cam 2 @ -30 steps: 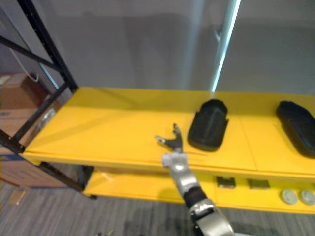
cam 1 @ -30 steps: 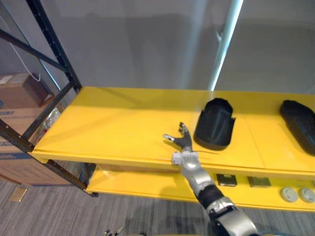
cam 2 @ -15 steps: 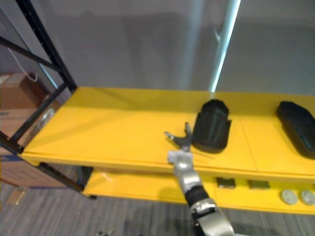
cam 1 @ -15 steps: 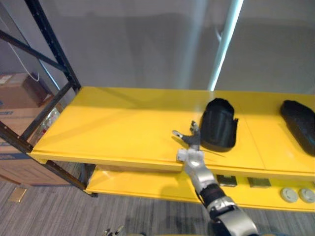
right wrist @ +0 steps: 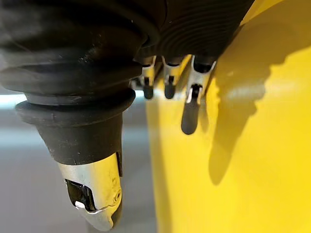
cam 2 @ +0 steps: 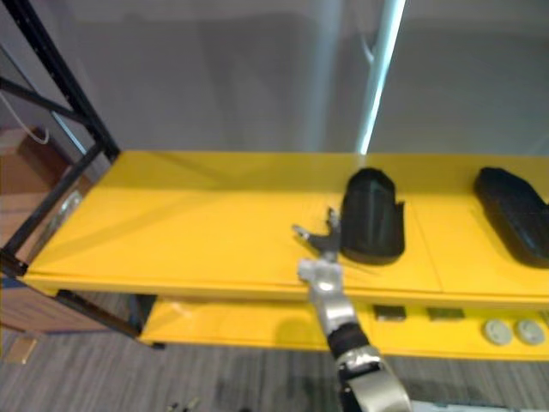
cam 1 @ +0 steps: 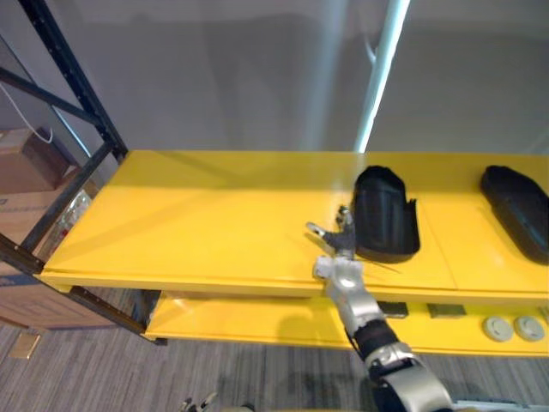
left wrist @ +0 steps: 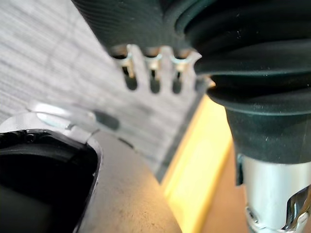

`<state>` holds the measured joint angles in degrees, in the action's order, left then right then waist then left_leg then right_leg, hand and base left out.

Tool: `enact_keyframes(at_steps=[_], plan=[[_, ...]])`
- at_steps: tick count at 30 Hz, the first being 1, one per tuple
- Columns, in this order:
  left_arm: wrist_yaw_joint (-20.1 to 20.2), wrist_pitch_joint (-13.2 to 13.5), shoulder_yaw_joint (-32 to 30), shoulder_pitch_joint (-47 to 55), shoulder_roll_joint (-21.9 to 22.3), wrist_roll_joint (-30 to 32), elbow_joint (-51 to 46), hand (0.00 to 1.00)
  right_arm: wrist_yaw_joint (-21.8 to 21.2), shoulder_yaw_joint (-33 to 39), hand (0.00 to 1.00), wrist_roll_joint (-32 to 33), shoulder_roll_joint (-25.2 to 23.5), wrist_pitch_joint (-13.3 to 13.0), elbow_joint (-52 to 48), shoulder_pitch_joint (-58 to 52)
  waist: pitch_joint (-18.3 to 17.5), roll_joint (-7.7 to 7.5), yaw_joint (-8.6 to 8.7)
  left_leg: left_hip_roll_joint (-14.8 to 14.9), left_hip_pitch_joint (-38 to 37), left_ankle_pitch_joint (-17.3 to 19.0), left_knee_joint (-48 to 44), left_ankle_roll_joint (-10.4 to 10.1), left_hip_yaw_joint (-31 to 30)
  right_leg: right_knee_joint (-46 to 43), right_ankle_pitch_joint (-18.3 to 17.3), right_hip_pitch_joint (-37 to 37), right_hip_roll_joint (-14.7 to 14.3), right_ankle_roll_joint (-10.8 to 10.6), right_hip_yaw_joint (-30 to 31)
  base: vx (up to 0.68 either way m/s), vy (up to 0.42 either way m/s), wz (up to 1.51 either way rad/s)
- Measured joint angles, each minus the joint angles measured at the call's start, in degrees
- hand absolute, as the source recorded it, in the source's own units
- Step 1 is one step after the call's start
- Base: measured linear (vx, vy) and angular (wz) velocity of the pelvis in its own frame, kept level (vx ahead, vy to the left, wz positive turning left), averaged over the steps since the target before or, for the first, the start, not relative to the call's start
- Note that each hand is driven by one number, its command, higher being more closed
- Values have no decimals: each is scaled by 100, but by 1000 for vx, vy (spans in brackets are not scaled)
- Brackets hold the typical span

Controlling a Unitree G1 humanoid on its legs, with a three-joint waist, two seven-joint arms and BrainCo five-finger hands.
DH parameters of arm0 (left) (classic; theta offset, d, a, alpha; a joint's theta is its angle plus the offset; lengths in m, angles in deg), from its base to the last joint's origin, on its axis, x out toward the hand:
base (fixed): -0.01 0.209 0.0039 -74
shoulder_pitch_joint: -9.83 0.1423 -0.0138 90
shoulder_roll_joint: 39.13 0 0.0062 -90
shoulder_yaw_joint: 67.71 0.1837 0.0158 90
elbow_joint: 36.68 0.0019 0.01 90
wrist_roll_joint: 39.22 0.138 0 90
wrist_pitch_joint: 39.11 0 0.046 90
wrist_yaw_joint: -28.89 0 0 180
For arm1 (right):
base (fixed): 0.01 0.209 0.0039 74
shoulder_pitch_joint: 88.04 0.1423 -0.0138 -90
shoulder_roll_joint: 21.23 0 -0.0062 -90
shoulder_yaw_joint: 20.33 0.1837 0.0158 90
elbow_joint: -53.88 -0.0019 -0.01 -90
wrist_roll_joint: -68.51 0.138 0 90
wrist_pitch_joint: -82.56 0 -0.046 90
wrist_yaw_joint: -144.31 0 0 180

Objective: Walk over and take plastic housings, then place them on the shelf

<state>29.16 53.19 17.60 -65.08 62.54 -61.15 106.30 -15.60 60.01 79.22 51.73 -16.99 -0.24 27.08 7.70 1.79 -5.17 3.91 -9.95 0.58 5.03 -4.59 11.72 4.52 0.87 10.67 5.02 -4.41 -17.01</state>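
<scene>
Right hand (cam 1: 337, 253) has slid in from 9 o'clock, now against near left edge of black plastic housing (cam 1: 386, 215) on yellow shelf (cam 1: 197, 232). Fingers (right wrist: 190, 114) straight, spread, holding nothing; likely nudging placed piece. Housing long axis 12–6, rounded end at 12. Left hand (left wrist: 166, 63) hangs relaxed, empty.

right hand (cam 1: 337, 251) reaches forward, fingers (right wrist: 190, 115) splayed straight.
</scene>
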Motion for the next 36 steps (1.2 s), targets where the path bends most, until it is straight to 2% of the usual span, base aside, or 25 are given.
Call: enact_keyframes(at_steps=[4,6,9,11,15,21,25,28,29,36], plan=[[2,-27,-4,-22,-22,48,0,0,-584,-258,0,-40,56,-218,-368,-89,12,-19,0,0,13,0,0,0,-5,0,0,-10,0,0,-6,0,0,0],[2,-44,-34,-40,-55,57,1,0,-1167,-381,0,-20,158,-494,-940,-146,29,-49,-1,-2,22,0,0,0,-11,0,0,-18,2,0,-12,0,0,0],[8,-92,-93,-51,-93,74,0,0,-1779,-405,0,155,348,-703,-1739,-134,16,-86,0,-9,89,-2,-1,2,-29,0,3,-68,8,-5,-27,0,4,3],[9,-114,-143,-47,-94,175,2,0,-1980,-348,0,341,506,-718,-2148,-134,5,-108,2,-14,89,-3,-2,3,-38,0,6,-70,12,-9,-29,3,2,2],[11,-113,-195,-26,-100,221,14,0,-2255,318,0,703,756,-802,-3007,-129,-5,-128,77,-26,90,-5,-2,4,-41,-1,15,-70,22,-21,-29,0,0,0],[-37,-117,-419,-2,-111,358,178,0,-2373,1050,0,923,1198,-871,-3653,-333,-74,-245,288,-17,86,-4,-1,3,-5,-1,23,-69,13,-30,7,0,0,-3],[-194,-63,-422,-20,-155,507,234,0,-2375,1357,0,910,1408,-819,-4217,-1118,-129,-347,313,10,83,4,-1,-4,135,-1,39,-136,-15,-11,162,-3,4,-15],[-243,21,-405,-8,-152,505,245,0,-2338,1578,0,919,1414,-778,-4445,-1770,-132,-349,434,13,77,9,-2,0,234,-4,70,-188,-21,-6,286,-5,10,-15],[-395,84,-65,1,-191,674,575,0,-2137,2081,0,1099,1113,-687,-4714,-3234,-358,-191,757,33,-78,128,-3,-9,657,-134,83,-357,-50,1,738,-6,3,-6],[-421,85,-65,1,-193,707,573,0,-2138,2078,0,1102,1113,-687,-4713,-3236,-336,-186,754,31,-53,124,-34,-4,633,-135,86,-368,-46,0,736,0,0,1]])
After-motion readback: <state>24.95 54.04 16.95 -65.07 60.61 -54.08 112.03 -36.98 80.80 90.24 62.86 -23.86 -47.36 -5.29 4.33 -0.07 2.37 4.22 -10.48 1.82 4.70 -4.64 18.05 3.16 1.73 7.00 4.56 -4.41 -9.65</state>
